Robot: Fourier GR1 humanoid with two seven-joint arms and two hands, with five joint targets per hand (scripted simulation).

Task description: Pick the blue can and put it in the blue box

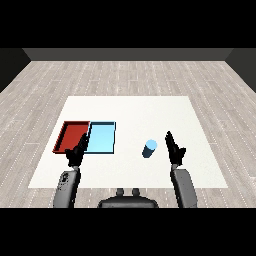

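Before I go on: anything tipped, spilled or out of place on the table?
Nothing stands out. The blue can stands upright on the table, just left of the open right hand. The red tray and blue tray lie square, side by side, nothing in them.

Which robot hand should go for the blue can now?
The right robot hand: it is open just right of the blue can. The left robot hand hovers by the trays, with the light blue tray between it and the can.
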